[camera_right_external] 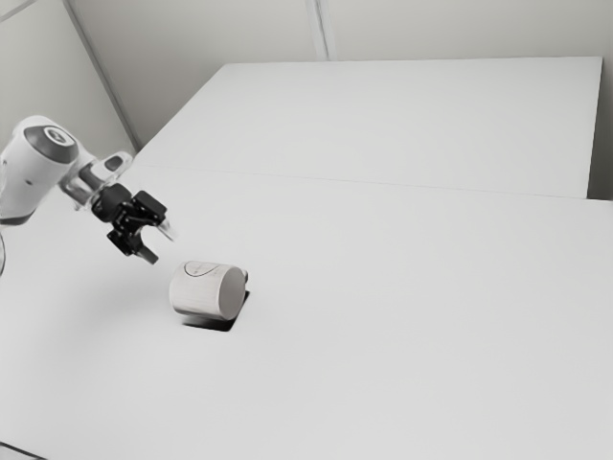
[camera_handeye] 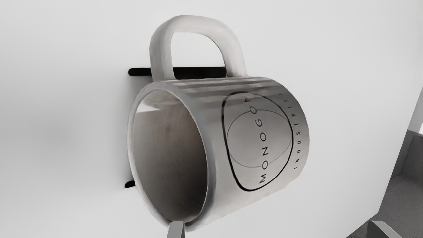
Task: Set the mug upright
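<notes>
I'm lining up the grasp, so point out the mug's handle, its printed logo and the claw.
Handle (camera_handeye: 198, 23): wrist view, on the middle of its arch.
Printed logo (camera_handeye: 263, 136): wrist view, on its larger lettering.
Claw (camera_right_external: 161, 244): exterior view, midway between its fingertips.

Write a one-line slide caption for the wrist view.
A mug lies on its side on a white table, its mouth, handle and MONOGON emblem showing, before the open hand.

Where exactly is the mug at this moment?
In the exterior view's left half, the mug lies on its side on the table, just below the open gripper and toward that view's right.
</notes>
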Controlling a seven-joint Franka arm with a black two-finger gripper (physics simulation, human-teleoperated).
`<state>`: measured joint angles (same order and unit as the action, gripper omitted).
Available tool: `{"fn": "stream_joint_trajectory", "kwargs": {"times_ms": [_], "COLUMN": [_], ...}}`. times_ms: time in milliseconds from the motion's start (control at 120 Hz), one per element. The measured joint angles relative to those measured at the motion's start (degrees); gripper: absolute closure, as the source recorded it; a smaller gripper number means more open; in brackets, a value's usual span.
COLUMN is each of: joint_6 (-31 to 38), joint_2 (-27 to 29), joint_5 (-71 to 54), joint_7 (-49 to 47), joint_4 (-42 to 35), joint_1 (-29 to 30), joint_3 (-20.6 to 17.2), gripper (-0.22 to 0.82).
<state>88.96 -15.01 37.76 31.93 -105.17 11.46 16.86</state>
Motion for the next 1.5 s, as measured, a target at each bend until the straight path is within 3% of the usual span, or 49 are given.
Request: {"fn": "stream_joint_trajectory", "kwargs": {"times_ms": [125, 433, 592, 692, 817, 1050, 1225, 1500], "joint_6": [2.2, 1.8, 0.3, -0.2, -0.7, -1.3, 3.1, 14.0], "joint_2": [-1.2, -4.0, -4.3, -4.2, -4.1, -1.0, 6.0, 8.6], "joint_5": [5.7, 18.1, 20.5, 21.1, 21.9, 23.2, 15.5, -13.1], "joint_7": [3.6, 12.1, 15.7, 17.5, 19.3, 21.9, 21.4, 11.2], "joint_4": [-5.1, -9.1, -9.3, -9.3, -9.3, -9.2, -7.5, -4.4], "joint_1": [0.9, 1.4, 2.1, 2.1, 2.2, 2.1, 2.2, 1.8], "joint_3": [0.0, 0.0, 0.0, 0.0, -0.1, -0.9, -7.1, -18.4], "gripper": [0.0, 0.0, 0.4, 0.58, 0.68, 0.76, 0.77, 0.78]}}
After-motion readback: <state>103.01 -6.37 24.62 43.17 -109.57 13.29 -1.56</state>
